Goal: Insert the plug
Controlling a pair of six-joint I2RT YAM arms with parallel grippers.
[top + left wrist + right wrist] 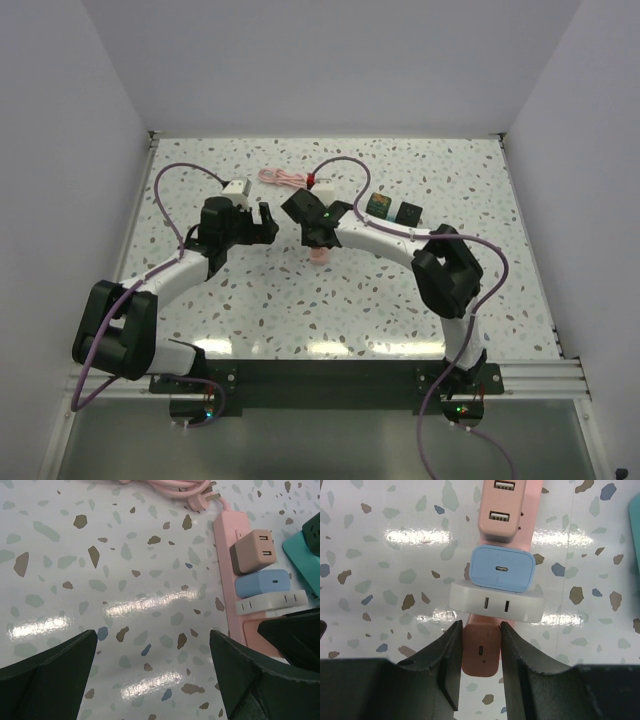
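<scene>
Right claw (481,626): we are seeing its jaws drawn narrow onto the two flanks of a salmon charger block (481,652), apparently pinching it. That block is sitting on the end of the pink power strip (225,545) nearest this wrist.

Just past the fingertips, the plug (496,602) is lying across the strip. It is off-white, with two slots facing up, and it is overhanging the strip on both sides. A blue charger (502,569) is crowding its far edge, and a tan twin-USB charger (501,505) is standing beyond that.

We are reading this as the seating stage. The plug is already on the strip, but the claw is not on it. We cannot tell whether the prongs are fully home. The left wrist view is showing a pale lip under the plug that may be a gap.

We are judging that the next move calls for releasing the salmon block and rising clear. After that comes a straight downward press on the plug's face, with no sideways shove.

Room along the strip is looking tight, with neighbours hemming the plug in on both ends. Only its overhanging sides are offering free faces.

A teal block (300,562) is lying near the strip on one side, and bare speckled tabletop (75,570) is lying on the other. The left claw (153,635) is gaping wide over that bare patch, holding nothing. The strip's coiled cord (170,486) is lying beyond the far end.
</scene>
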